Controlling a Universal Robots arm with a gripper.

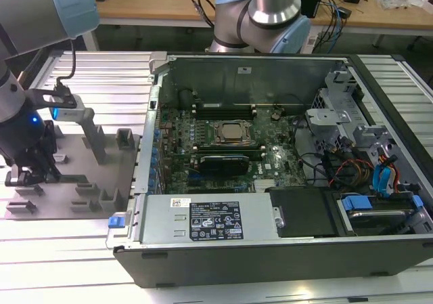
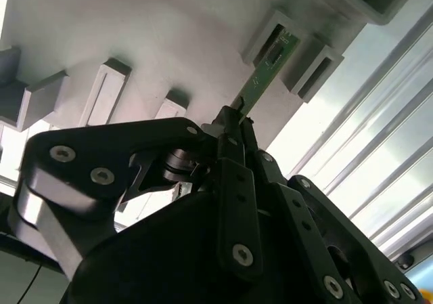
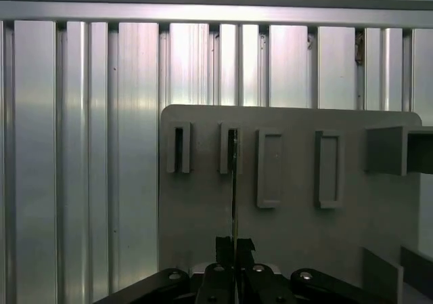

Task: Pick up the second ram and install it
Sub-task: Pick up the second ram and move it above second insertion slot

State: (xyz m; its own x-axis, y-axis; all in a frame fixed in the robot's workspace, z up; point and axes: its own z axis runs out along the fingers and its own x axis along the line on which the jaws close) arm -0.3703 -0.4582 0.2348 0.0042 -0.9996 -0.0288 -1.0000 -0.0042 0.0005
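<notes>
Beside the open computer case (image 1: 270,253), over the grey holder plate (image 1: 115,172), the gripper (image 2: 233,118) has its fingers clamped on the second ram (image 2: 267,74), whose far end is just above a plate slot (image 3: 230,148): grasped, lifted out, not installed.

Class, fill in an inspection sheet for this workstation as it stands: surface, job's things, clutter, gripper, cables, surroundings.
Surface: ribbed aluminium table carrying a grey fixture tray and an open computer case.
Job's things: second ram, green, its far end just above a slot holder on the tray.
Clutter: other grey holders on the tray.
Gripper: gripper shut on the second ram's near end, over the tray.
Cables: red and blue leads inside the case, at the exterior view's right; black cable by the arm's wrist.
Surroundings: wooden bench behind, with more cables on it.
</notes>
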